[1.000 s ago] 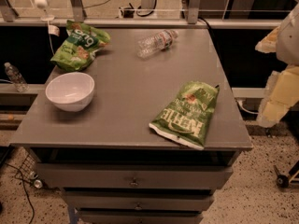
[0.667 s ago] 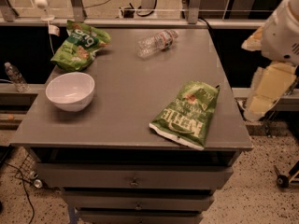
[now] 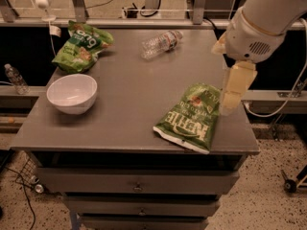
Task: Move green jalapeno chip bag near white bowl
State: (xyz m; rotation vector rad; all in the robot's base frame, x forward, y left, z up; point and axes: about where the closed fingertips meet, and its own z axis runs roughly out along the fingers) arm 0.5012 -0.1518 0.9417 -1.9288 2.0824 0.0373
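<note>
Glossy (perhaps creased) bag (image 3: 189, 121) beside gripper (image 3: 226, 105)

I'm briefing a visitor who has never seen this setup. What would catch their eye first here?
The big white robot arm at upper right, its gripper hanging by the table's right edge beside the green jalapeno chip bag, which lies flat at front right. Then the white bowl, on the left side, apart from the bag.

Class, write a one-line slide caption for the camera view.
Over the table, the gripper hangs beside the green jalapeno chip bag at right; the white bowl sits at left.
</note>
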